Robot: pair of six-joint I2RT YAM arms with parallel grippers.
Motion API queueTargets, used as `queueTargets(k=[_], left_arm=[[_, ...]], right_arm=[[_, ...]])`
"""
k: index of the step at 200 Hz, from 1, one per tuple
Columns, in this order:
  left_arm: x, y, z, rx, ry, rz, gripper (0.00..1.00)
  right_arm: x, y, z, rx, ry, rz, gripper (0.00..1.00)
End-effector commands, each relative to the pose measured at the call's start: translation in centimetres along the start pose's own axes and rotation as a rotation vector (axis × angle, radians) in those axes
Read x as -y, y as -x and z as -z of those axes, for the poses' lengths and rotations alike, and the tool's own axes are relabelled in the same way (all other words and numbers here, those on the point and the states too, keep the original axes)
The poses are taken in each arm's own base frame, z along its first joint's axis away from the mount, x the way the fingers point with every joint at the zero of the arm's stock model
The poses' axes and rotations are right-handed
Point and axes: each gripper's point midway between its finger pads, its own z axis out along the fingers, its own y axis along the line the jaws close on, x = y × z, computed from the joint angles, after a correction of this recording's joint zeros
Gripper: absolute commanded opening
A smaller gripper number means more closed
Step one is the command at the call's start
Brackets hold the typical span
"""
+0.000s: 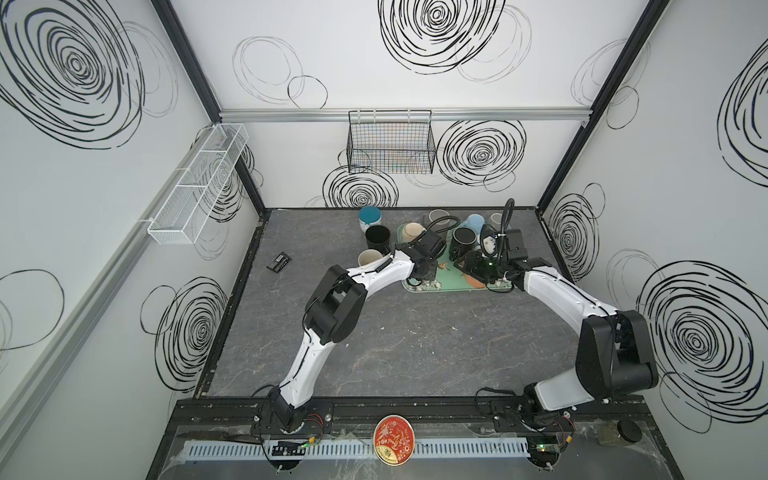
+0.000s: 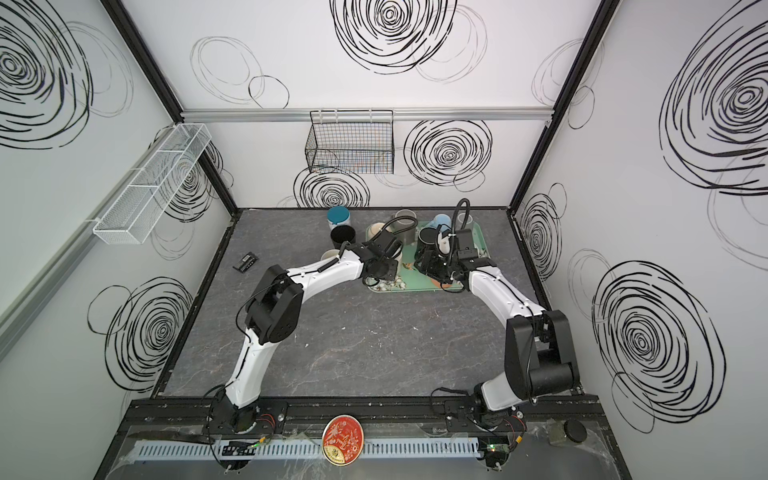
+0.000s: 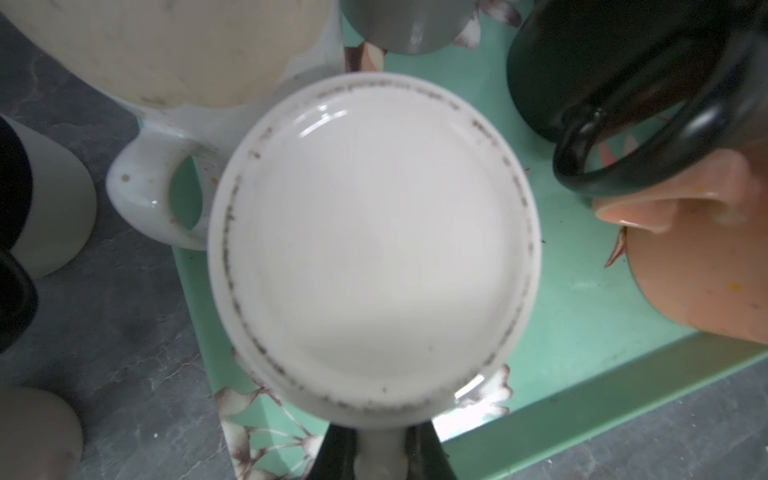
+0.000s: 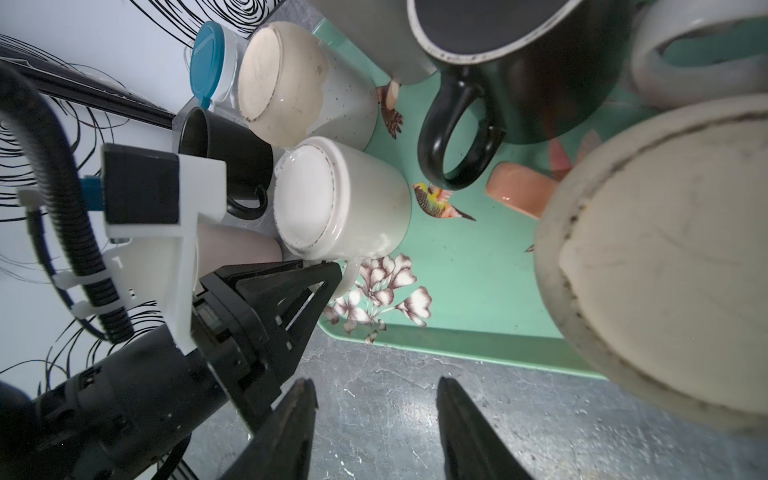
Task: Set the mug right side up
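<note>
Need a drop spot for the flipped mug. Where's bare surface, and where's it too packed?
Free: the whole grey table stretch in front of the green tray, and the left side around the small black device. On the tray, only a patch by the bird print. Crowded: tray back, plus black mug and beige mug off its left edge.

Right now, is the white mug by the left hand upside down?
Upside down: the mug shows its flat, ringed bottom facing up, and it stands rim-down on the tray.
</note>
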Motion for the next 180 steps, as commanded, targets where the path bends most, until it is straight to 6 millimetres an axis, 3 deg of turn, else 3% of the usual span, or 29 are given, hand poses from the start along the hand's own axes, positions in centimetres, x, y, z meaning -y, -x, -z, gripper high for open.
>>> queueTargets(k=[1, 24, 90, 133, 180], left_arm=[[0.7, 0.8, 1.2, 0.024, 0.019, -0.071, 0.08], [1.3, 1.6, 2.4, 0.052, 0.004, -0.081, 0.00], [3.6, 6.0, 8.2, 0.203, -0.214, 0.033, 0.00], [4.7, 11.2, 15.2, 0.388, -0.424, 0.136, 0.00], [2.9, 15.6, 23.3, 0.628, -0.626, 0.267, 0.00]], right_arm=[[-1.4, 0.4, 1.0, 0.021, 0.049, -0.034, 0.52], [-1.6, 0.7, 1.5, 0.032, 0.089, -0.099, 0.52], [-3.4, 3.8, 5.4, 0.140, 0.197, -0.188, 0.50], [-6.2, 5.4, 8.1, 0.197, 0.322, -0.194, 0.49], [-10.9, 6.7, 11.1, 0.226, 0.545, -0.183, 0.50]])
